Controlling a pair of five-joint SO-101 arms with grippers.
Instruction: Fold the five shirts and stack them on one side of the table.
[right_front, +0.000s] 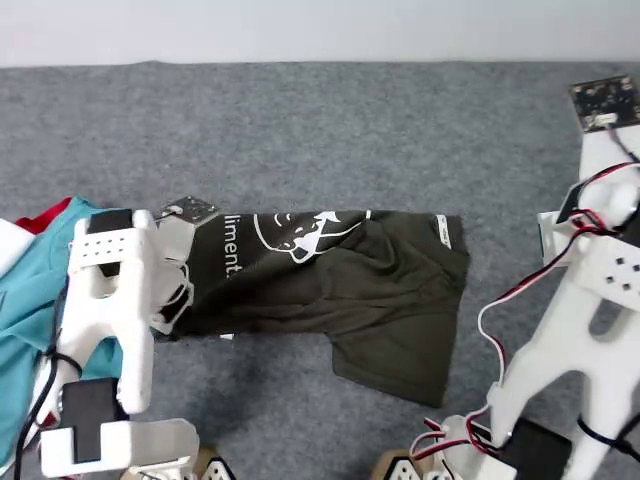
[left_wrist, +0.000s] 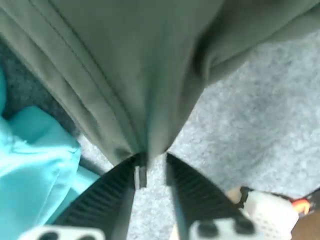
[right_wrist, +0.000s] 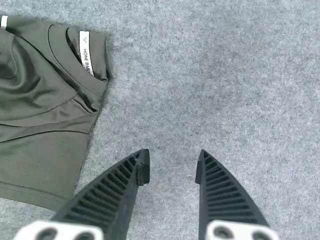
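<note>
Mid-table: olive shirt (right_front: 340, 300), rumpled, white print (right_front: 300, 235) | left pincer (left_wrist: 152, 167) opening by it | right pincer (right_wrist: 171, 167) released

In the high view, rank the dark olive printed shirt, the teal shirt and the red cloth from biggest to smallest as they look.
1. dark olive printed shirt: clearly largest.
2. teal shirt: smaller as seen, but the picture's edge cuts it off, so its true size is unsure.
3. red cloth: only a sliver shows.

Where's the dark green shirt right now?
In the high view the dark green shirt lies mid-table on the grey mat, one end at the left gripper, next to the teal shirt.
</note>
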